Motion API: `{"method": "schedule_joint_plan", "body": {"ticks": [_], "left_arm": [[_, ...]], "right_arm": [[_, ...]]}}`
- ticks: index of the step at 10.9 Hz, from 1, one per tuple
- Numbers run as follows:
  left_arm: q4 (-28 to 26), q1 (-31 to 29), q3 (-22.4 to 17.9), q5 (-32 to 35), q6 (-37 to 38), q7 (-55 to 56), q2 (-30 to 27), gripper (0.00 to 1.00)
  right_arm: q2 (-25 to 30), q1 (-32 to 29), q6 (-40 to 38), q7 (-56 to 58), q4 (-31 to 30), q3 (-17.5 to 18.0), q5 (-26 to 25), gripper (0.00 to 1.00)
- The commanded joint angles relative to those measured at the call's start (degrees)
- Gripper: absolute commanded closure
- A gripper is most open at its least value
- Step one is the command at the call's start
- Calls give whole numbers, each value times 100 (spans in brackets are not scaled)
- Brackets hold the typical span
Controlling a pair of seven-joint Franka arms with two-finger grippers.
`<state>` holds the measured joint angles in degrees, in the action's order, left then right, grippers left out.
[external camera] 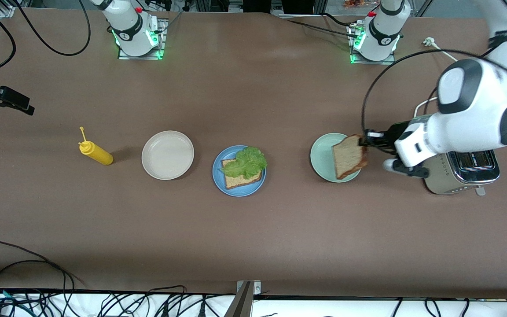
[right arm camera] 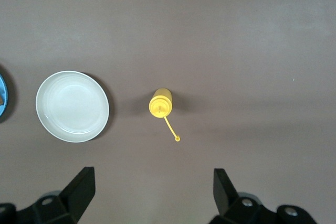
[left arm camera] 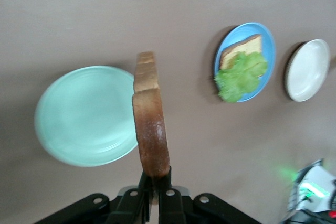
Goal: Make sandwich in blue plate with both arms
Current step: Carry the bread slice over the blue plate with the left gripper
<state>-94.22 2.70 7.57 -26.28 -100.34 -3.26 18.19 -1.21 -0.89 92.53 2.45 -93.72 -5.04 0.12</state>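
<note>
Brown bread slice (external camera: pixel 349 156) pinched in left jaws | right jaws wide

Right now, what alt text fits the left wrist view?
The left gripper holds a bread slice on edge in its shut fingers, over the table beside a mint-green plate; the blue plate carries bread and lettuce.

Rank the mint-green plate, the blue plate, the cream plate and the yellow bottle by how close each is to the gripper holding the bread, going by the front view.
From the left gripper, shut on the bread slice:
1. Mint-green plate, directly under the held slice.
2. Blue plate, mid-table, carrying bread and lettuce.
3. Cream plate, toward the right arm's end.
4. Yellow bottle, closest to the right arm's end.
</note>
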Motion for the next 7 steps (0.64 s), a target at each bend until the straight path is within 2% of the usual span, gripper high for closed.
{"method": "schedule_joint_plan", "body": {"ticks": [1,2,5,7], "left_arm": [[149,440,-45,-834,-512,45,535,100],[202,503,-45,-878,-530,36,658,100],[299,828,-45,-2009,-819,254,948,100],[412,1170,-45,-2223,-1126,580,1063,100]], "right_arm": [[-55,-25,-51,71,143,4,-21,0],[-55,-25,-42,71,143,4,-12,0],[-55,-34,-68,71,143,4,5,0],[-46,-34,-77,71,143,4,-12,0]]}}
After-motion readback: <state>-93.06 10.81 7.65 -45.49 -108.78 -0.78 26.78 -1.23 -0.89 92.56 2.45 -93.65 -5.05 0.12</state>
